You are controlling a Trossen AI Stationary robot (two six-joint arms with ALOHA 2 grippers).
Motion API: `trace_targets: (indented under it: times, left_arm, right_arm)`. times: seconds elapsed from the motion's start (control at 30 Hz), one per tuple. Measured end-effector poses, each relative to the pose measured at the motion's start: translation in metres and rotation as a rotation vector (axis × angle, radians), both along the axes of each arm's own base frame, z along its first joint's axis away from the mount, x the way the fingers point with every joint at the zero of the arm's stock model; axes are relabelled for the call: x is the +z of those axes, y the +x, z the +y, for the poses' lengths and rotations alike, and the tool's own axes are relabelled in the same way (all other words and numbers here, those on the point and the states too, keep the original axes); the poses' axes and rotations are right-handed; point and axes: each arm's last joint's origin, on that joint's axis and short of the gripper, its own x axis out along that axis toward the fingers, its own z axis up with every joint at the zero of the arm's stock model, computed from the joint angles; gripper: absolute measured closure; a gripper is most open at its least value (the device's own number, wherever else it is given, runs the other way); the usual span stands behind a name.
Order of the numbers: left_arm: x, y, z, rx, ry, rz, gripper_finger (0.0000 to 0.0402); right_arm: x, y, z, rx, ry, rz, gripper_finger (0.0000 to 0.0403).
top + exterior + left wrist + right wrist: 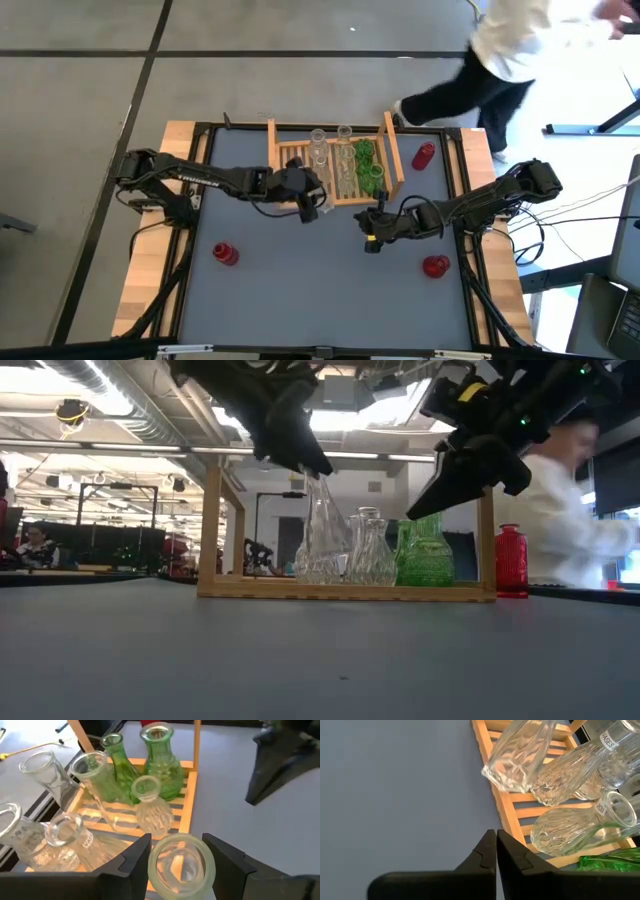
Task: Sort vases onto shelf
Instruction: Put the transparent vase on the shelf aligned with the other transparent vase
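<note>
Your left end effector (175, 852) grips a clear vase (181, 865) at its neck, fingers on either side, the open mouth facing the wrist camera. From the low view that vase hangs tilted, its long axis slanting down from the fingers, base lowest above the shelf's (392, 160) near-left part. You see it just beside other clear vases (365, 550) standing upright in the shelf, with green vases (425, 550) upright to their right. Your right end effector (372, 232) is closed on nothing, hovering over the bench (310, 290) just near of the shelf. Red vases sit on the bench: one (225, 253) near left, one (435, 265) near right, one (424, 155) right of the shelf.
</note>
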Motion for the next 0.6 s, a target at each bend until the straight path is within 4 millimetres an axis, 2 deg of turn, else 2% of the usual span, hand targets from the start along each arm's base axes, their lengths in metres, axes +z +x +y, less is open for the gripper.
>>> trace_targets:
  times: [0.3,0.6]
  left_arm:
    - [-0.017,0.003,0.035,0.08,-0.023,0.048,0.0242]
    - [-0.028,0.006,0.053,0.13,-0.027,0.065,0.0242]
  right_arm:
    - [0.0,0.0,0.0,-0.001,0.0,0.001,0.0401]
    - [0.0,0.0,0.0,0.0,0.003,-0.001,0.0401]
